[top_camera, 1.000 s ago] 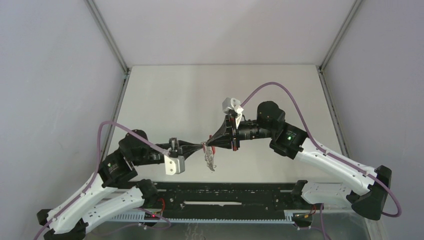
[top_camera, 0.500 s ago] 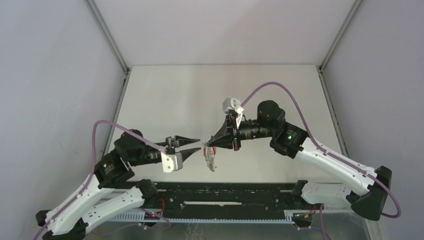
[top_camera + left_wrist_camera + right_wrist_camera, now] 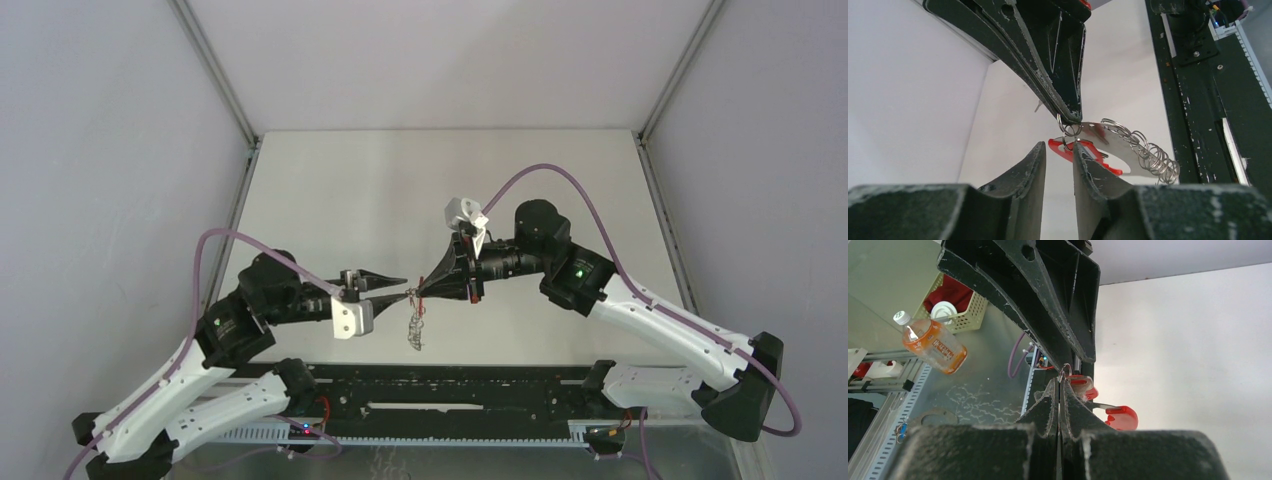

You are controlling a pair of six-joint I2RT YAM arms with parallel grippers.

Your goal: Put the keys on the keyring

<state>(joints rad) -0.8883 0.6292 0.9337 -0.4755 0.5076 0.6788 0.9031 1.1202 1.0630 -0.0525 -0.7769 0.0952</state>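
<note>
My right gripper (image 3: 420,291) is shut on a small silver ring of the keyring (image 3: 415,325), which hangs above the table as a red curved band with a chain of silver rings. In the left wrist view the red band (image 3: 1087,156) and the silver rings (image 3: 1150,155) hang just past my left gripper (image 3: 1059,149), which is open, one finger touching the band. In the top view my left gripper (image 3: 403,289) meets the right one tip to tip. The right wrist view shows my right gripper (image 3: 1060,381) shut, and a key with a red tag (image 3: 1120,417) beside it. The blue-tagged key is out of view.
A black rail (image 3: 450,400) runs along the table's near edge below the hanging rings. In the right wrist view an orange drink bottle (image 3: 930,342) and a yellow basket (image 3: 955,307) stand off the table, beyond the rail.
My left gripper let go, drew back left and opened, then came forward again, open, to the keyring. My right gripper kept hold; the hanging rings swung slightly.
</note>
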